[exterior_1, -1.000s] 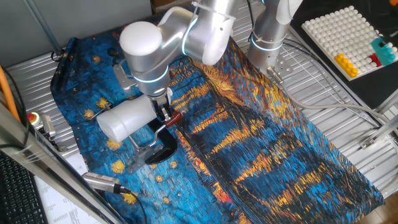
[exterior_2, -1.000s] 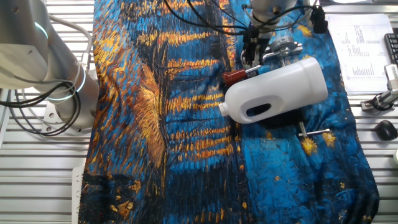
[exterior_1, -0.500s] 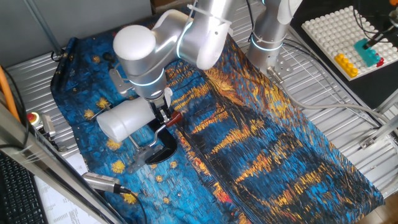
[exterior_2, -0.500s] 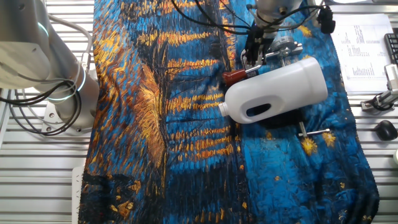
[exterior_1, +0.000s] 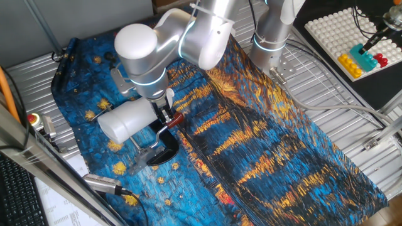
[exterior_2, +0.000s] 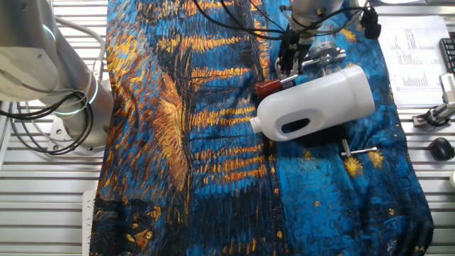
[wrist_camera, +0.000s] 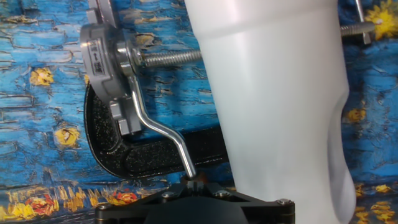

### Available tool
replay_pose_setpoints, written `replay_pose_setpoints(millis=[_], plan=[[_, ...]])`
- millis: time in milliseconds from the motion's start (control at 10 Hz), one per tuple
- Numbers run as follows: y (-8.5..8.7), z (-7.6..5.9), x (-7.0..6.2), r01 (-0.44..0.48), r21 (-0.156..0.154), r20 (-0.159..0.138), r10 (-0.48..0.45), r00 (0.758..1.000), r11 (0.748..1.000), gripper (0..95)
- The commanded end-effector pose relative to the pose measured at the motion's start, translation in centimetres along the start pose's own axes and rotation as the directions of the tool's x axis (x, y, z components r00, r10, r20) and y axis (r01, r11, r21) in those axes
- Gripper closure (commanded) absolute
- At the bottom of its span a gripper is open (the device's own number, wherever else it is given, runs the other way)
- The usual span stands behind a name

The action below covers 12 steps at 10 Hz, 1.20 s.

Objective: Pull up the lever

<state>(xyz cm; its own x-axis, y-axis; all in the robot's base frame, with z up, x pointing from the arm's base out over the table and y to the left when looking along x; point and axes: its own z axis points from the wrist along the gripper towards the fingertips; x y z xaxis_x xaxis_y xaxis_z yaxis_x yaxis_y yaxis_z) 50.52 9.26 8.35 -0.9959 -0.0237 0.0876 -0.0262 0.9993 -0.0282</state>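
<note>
The lever (exterior_1: 161, 129) is a slim silver arm with a dark-red knob (exterior_1: 177, 117), mounted on a clamp with a black base (exterior_1: 164, 154). A big white plastic jug lies on its side across the clamp. My gripper (exterior_1: 167, 115) is shut on the lever just behind the knob. The other fixed view shows the knob (exterior_2: 268, 87) sticking out left of my gripper (exterior_2: 286, 71), above the white jug (exterior_2: 320, 103). In the hand view the bent lever (wrist_camera: 158, 127) runs down into my gripper (wrist_camera: 194, 184), and the white jug (wrist_camera: 273, 99) fills the right side.
A blue and orange patterned cloth (exterior_1: 264, 157) covers the table. A silver rod with a cable (exterior_1: 103, 184) lies at the front left. A white pegboard with coloured bricks (exterior_1: 342, 37) stands at the back right. A second arm's base (exterior_2: 64, 99) stands left of the cloth.
The arm's white joint above the clamp has shifted slightly to the left. The gripper and the lever stay where they were.
</note>
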Motion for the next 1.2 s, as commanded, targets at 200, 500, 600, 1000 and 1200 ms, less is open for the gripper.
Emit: replay_pose_setpoints(millis=[200,500,600,1000,1200], plan=[[-0.1,-0.1,0.2,0.018,0.003,0.024,-0.018,1.0,1.0,95.0],[-0.1,-0.1,0.2,0.072,0.0,0.019,-0.072,0.997,0.997,95.0],[-0.1,-0.1,0.2,0.101,0.001,0.018,-0.101,0.995,0.995,95.0],[0.2,0.4,0.8,0.167,0.051,0.006,-0.168,0.986,0.985,76.0],[0.1,1.3,2.7,0.225,0.046,0.002,-0.225,0.974,0.973,57.0]])
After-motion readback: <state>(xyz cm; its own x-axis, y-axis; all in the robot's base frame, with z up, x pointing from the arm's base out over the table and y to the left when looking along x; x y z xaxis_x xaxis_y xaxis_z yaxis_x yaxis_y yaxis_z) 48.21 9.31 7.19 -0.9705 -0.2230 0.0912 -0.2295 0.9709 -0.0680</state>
